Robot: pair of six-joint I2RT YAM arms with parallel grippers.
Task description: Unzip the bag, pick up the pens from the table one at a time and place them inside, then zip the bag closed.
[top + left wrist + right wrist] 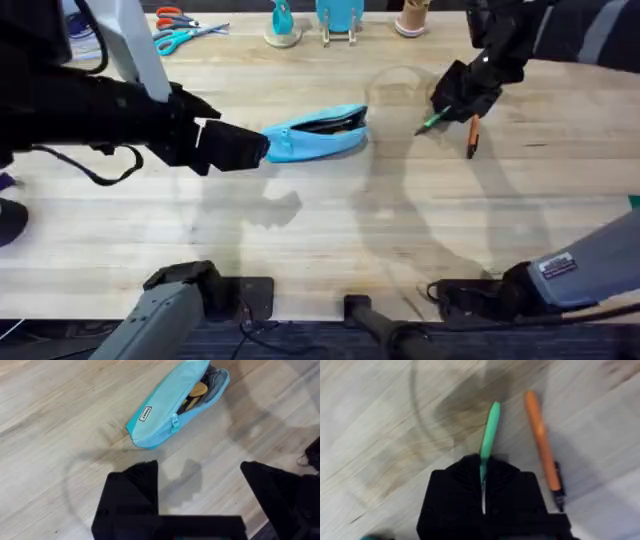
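The light blue bag lies on the table with its zipper open; the left wrist view shows the bag gaping, with tan things inside. My left gripper hovers just left of the bag's end, its fingers spread wide with nothing between them. To the right, my right gripper is shut on the green pen, which sticks out from the closed fingers as a green pen. The orange pen lies on the table just beside it, also seen as the orange pen.
Scissors with orange and teal handles lie at the back left. A teal stand, a blue holder and a tan cup line the back edge. The front half of the table is bare wood.
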